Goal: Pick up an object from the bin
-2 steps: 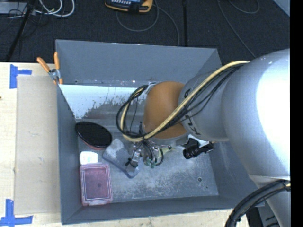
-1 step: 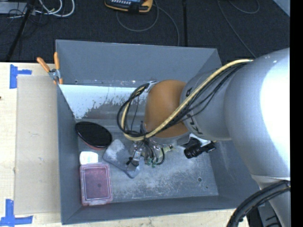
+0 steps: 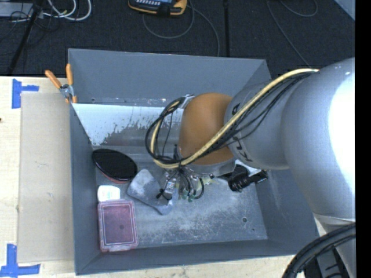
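Gripper (image 3: 168,193) seemingly overlaps grey pad (image 3: 142,185).

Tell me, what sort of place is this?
Probably a robotics lab: a silver robot arm reaches into a grey metal bin, with a handheld controller and cables on the carpet behind.

Four things lie in the left half of the bin (image 3: 174,80). An oval case (image 3: 115,164) sits farthest back, near the left wall where the floor meets the sloping back wall. In front of it, just apart, lies a small block (image 3: 109,193). In front of the block, touching or nearly touching it, a flat box (image 3: 119,225) lies in the near-left corner, its long side along the left wall. A wedge (image 3: 146,189) lies right of the oval case and the small block, near the middle of the floor, right beside the case. The arm (image 3: 313,138) comes in over the right wall, and the gripper (image 3: 168,194) stands over the wedge's right end.
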### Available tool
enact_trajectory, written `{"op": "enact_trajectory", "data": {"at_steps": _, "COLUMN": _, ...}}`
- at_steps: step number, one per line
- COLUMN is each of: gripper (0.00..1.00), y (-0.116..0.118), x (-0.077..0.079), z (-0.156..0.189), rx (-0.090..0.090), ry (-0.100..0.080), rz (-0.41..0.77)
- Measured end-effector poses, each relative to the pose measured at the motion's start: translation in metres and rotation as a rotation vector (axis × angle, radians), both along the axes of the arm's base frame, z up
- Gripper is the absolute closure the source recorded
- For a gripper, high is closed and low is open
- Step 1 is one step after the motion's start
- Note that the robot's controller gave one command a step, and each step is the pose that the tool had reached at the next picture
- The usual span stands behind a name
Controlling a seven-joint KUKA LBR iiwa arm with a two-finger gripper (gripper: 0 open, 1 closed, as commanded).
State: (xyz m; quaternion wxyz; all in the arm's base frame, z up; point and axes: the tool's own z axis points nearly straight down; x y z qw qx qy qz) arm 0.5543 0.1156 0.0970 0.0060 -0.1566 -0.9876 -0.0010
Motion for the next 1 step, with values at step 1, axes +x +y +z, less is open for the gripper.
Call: {"op": "enact_trajectory", "data": {"at_steps": 1, "gripper": 1.00, "y": -0.0002, "x": 0.0008, "z": 0.0117, "rx": 0.000, "ry": -0.002, "rz": 0.000}}
